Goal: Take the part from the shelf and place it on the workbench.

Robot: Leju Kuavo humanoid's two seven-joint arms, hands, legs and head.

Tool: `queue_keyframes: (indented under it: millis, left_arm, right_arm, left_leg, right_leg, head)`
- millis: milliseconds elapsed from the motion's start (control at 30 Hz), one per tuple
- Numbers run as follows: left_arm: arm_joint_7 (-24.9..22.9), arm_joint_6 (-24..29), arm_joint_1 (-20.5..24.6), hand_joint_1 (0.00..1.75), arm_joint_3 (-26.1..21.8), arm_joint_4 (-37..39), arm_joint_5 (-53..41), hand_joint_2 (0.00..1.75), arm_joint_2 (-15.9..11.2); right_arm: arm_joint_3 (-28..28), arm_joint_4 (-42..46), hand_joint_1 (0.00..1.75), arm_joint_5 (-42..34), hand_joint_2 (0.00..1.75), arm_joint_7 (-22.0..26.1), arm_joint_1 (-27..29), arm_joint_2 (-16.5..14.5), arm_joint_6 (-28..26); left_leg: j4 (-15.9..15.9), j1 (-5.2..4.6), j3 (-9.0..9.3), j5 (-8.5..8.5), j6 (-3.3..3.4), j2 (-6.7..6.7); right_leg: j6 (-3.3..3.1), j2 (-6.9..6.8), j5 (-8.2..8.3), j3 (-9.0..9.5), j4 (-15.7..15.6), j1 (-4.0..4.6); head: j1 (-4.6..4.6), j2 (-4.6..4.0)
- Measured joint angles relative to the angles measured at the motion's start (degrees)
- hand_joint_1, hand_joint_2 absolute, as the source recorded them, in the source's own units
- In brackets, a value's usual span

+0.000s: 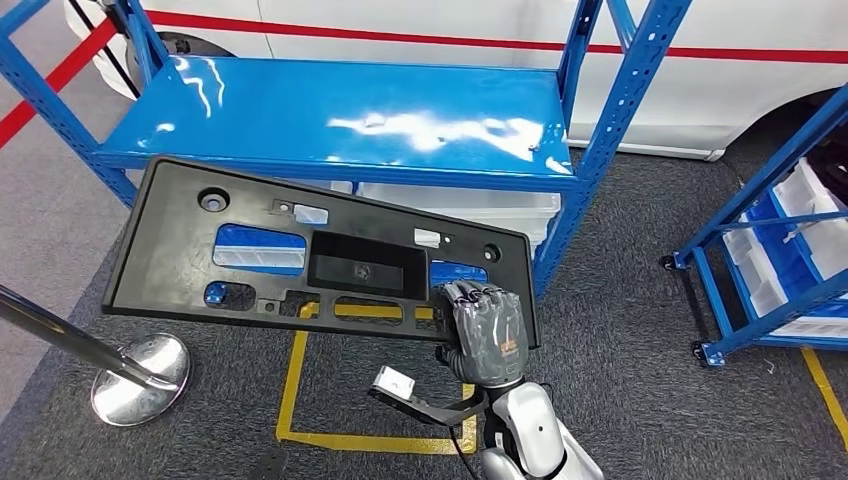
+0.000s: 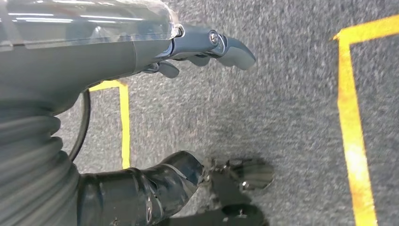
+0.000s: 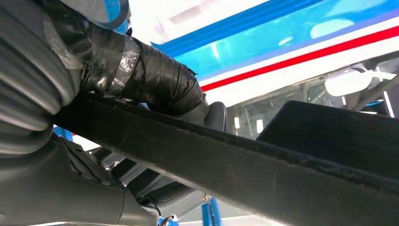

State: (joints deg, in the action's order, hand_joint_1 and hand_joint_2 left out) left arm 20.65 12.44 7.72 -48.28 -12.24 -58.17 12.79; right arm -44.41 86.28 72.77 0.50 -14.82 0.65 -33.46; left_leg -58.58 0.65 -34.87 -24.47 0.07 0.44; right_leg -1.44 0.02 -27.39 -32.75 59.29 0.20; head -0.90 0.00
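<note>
Taking the blue metal shelf rack [image 1: 340, 115] as my landmark: down and to its left, on the grey carpet floor [image 1: 620, 330], stands a chrome stanchion post with a round polished base [image 1: 140, 378]. In front of the rack's glossy shelf board, held up in the air and tilted so its left end sits higher, is the long flat black plastic panel with cut-out slots and a recessed box in the middle [image 1: 300, 255]. Through its openings I see white bins [image 1: 470, 205] on the rack's lower level. Beneath the panel, yellow tape lines [image 1: 295, 390] mark a rectangle on the floor. My left hand [image 2: 207, 47] hangs over that floor, fingers loosely apart and holding nothing. My right hand [image 1: 487, 335] grips the panel's lower right edge, fingers curled over the front, thumb pressed against the rim in the wrist view. Right of the rack stands a second blue rack with white trays [image 1: 790, 250]
</note>
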Motion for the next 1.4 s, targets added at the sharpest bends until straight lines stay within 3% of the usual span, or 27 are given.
queue_keyframes:
  millis: [67,167,200,233,267,333,400,500,567,667,700,733,767,833,900,967,1067,1133,1200,1233,1267,1300,1333,1400]
  left_arm:
    - [0.0,0.0,0.0,0.00,0.0,0.0,0.0,1.75,0.0]
    - [0.0,0.0,-0.1,0.00,0.0,0.0,0.1,1.75,0.0]
    - [0.0,0.0,-0.2,0.00,0.0,0.0,0.2,1.75,0.0]
    - [0.0,0.0,-0.2,0.00,0.0,0.0,0.2,1.75,0.0]
    - [0.0,0.0,-0.3,0.00,0.0,0.0,0.2,1.75,0.0]
    - [0.0,0.1,-0.3,0.00,0.0,0.0,0.2,1.75,0.0]
    - [0.1,0.2,-0.3,0.00,0.0,0.0,0.2,1.75,-0.1]
    - [0.1,0.2,-0.4,0.00,0.0,0.0,0.2,1.75,-0.1]
    - [0.1,0.2,-0.5,0.00,0.0,0.0,0.2,1.75,-0.1]
    - [0.1,0.2,-0.5,0.00,0.0,0.0,0.2,1.75,-0.1]
    - [0.1,0.2,-0.6,0.00,0.0,0.0,0.3,1.75,-0.1]
    - [0.1,0.2,-0.6,0.00,0.0,0.0,0.3,1.75,-0.1]
    - [0.1,0.2,-0.6,0.00,0.0,0.0,0.4,1.75,0.0]
    - [0.1,0.2,-0.6,0.00,0.0,0.0,0.5,1.75,0.0]
    - [0.2,0.3,-0.7,0.00,0.0,0.0,0.6,1.75,0.0]
    - [0.2,0.4,-0.8,0.00,-0.1,0.0,0.7,1.75,0.0]
    - [0.3,0.4,-0.9,0.00,-0.1,0.0,0.8,1.75,0.0]
    - [0.3,0.4,-0.9,0.00,-0.1,0.0,0.8,1.75,0.0]
    - [0.3,0.4,-1.0,0.00,-0.2,0.0,0.8,1.75,0.0]
    - [0.3,0.4,-1.1,0.00,-0.2,0.0,0.8,1.75,0.0]
    - [0.3,0.4,-1.1,0.00,-0.2,0.0,0.8,1.75,0.0]
    - [0.3,0.4,-1.2,0.00,-0.2,0.0,0.8,1.75,0.0]
    - [0.3,0.4,-1.2,0.00,-0.2,0.0,0.6,1.75,0.0]
    - [0.3,0.3,-1.2,0.00,-0.2,0.0,-0.1,1.75,-0.1]
  right_arm:
    - [0.0,0.0,1.75,-0.1,1.75,0.0,0.0,0.0,0.0]
    - [0.0,0.0,1.75,-0.3,1.75,0.0,0.1,0.0,0.0]
    - [0.0,0.0,1.75,-0.4,1.75,0.0,0.2,0.0,0.0]
    - [0.0,0.0,1.75,-0.5,1.75,0.0,0.3,0.0,0.0]
    - [0.0,0.0,1.75,-0.6,1.75,0.0,0.4,0.0,0.0]
    - [0.1,0.0,1.75,-0.9,1.75,0.0,0.6,0.0,-0.1]
    - [0.3,0.0,1.75,-1.3,1.75,0.0,0.8,0.0,-0.2]
    - [0.6,0.1,1.75,-1.7,1.75,-0.1,1.2,0.0,-0.5]
    - [0.9,0.2,1.75,-2.0,1.75,-0.1,1.6,0.1,-0.8]
    - [1.5,0.2,1.75,-2.6,1.75,-0.1,2.1,0.2,-1.4]
    - [1.6,0.2,1.75,-2.8,1.75,-0.1,2.4,0.3,-1.5]
    - [1.7,0.2,1.75,-3.0,1.75,-0.1,2.7,0.4,-1.6]
    - [1.9,0.2,1.75,-3.3,1.75,-0.1,3.0,0.4,-1.8]
    - [2.5,0.4,1.75,-3.8,1.75,-0.1,3.5,0.6,-2.3]
    - [3.1,0.9,1.75,-4.1,1.75,0.1,4.1,0.7,-3.3]
    - [3.7,1.5,1.75,-4.2,1.75,0.4,4.7,0.9,-4.1]
    - [4.5,2.3,1.75,-4.2,1.75,0.9,5.6,1.0,-4.5]
    - [4.8,2.7,1.75,-4.1,1.75,1.3,5.9,1.0,-4.7]
    - [5.1,3.0,1.75,-3.9,1.75,1.7,6.3,1.0,-4.9]
    - [5.3,3.0,1.75,-3.8,1.75,1.9,6.6,1.0,-5.0]
    - [5.5,3.1,1.75,-3.7,1.75,2.0,6.8,1.0,-5.0]
    - [5.7,3.1,1.75,-3.7,1.75,2.1,7.0,1.0,-5.0]
    - [5.8,3.2,1.75,-3.6,1.75,2.2,7.1,1.0,-5.0]
    - [6.2,3.6,1.75,-3.6,1.75,2.4,7.2,1.0,-5.1]
  left_leg:
    - [-2.1,0.05,-0.96,-1.95,-0.55,-0.06]
    - [-12.0,0.19,-4.73,-7.80,-1.15,-0.09]
    - [-14.9,0.20,-5.66,-8.86,-1.28,-0.08]
    - [-15.9,0.21,-5.71,-8.92,-1.35,-0.08]
    - [-14.5,0.21,-4.54,-7.84,-1.30,-0.09]
    - [-6.8,0.18,0.05,-4.58,-0.82,-0.39]
    - [-0.6,-0.02,3.39,-3.04,-0.26,-0.82]
    - [0.9,-0.09,3.71,-2.73,0.33,-0.81]
    - [1.5,0.20,3.71,-2.08,1.01,-0.51]
    - [1.7,0.24,3.38,-1.64,1.62,0.01]
    - [1.6,0.22,3.24,-1.64,1.63,0.18]
    - [1.5,0.21,3.14,-1.65,1.62,0.32]
    - [1.3,0.21,3.08,-1.69,1.59,0.45]
    - [1.0,0.21,3.04,-1.91,1.37,0.65]
    - [0.5,-0.01,2.77,-2.15,0.89,0.87]
    - [0.3,-0.21,2.53,-2.18,0.37,1.27]
    - [-0.7,-0.07,2.21,-3.27,-0.45,1.36]
    - [-5.8,0.10,0.09,-6.56,-0.94,0.56]
    - [-13.3,0.15,-3.22,-9.98,-1.27,0.15]
    - [-15.5,0.17,-4.14,-10.44,-1.37,0.12]
    - [-15.4,0.19,-3.99,-9.70,-1.40,0.11]
    - [-13.1,0.24,-2.74,-8.03,-1.35,0.06]
    - [-9.1,0.30,-0.72,-5.94,-1.22,-0.22]
    - [-2.0,0.29,2.72,-3.56,-0.89,-1.20]
  right_leg:
    - [-0.71,-0.14,0.63,-0.22,-0.4,-0.32]
    - [-1.22,-0.32,1.21,-0.92,-0.5,-0.36]
    - [-1.22,-0.33,1.34,-1.16,-0.5,-0.33]
    - [-1.20,-0.31,1.46,-1.38,-0.4,-0.31]
    - [-1.13,-0.24,1.56,-1.52,-0.3,-0.31]
    - [-0.92,-0.06,1.72,-1.64,-0.2,-0.30]
    - [-0.44,0.10,1.97,-1.95,0.0,-0.18]
    - [0.58,0.29,2.44,-2.50,0.0,-0.14]
    - [1.21,0.32,1.26,-3.19,1.4,-0.17]
    - [2.04,0.28,-4.03,-7.31,10.9,-0.49]
    - [2.22,0.26,-5.14,-8.64,14.1,-0.61]
    - [2.35,0.24,-5.19,-9.15,15.4,-0.71]
    - [2.40,0.17,-4.19,-8.60,14.7,-0.81]
    - [2.15,-0.53,-0.70,-4.88,7.7,-0.89]
    - [1.58,-1.60,1.03,-1.95,1.6,-0.48]
    - [1.05,-1.75,0.94,-1.67,0.5,-0.06]
    - [0.06,-0.95,1.45,-1.69,0.0,-0.42]
    - [-0.55,-0.58,1.75,-1.74,-0.2,-0.64]
    - [-0.78,-0.11,1.86,-1.92,-0.2,-0.63]
    - [-0.80,0.15,1.90,-1.96,-0.2,-0.61]
    - [-0.77,0.45,1.93,-1.99,-0.1,-0.61]
    - [-0.73,0.75,1.96,-1.98,-0.1,-0.62]
    - [-0.66,1.07,1.98,-2.00,0.1,-0.63]
    - [-0.28,1.66,2.10,-2.25,0.3,-0.50]
  head:
    - [0.02,0.00]
    - [0.03,0.00]
    - [0.02,0.00]
    - [0.03,0.00]
    - [0.03,0.00]
    - [0.02,0.00]
    - [0.01,0.00]
    - [0.03,0.00]
    - [-0.02,0.00]
    - [-0.10,0.00]
    - [-0.11,0.00]
    - [-0.10,0.00]
    - [-0.11,0.00]
    - [-0.12,0.00]
    - [-0.11,0.00]
    - [-0.09,0.00]
    - [-0.07,0.00]
    - [-0.05,0.00]
    - [-0.04,0.00]
    - [-0.03,0.00]
    - [-0.03,0.00]
    - [-0.03,0.00]
    - [-0.03,0.00]
    - [-0.03,0.00]
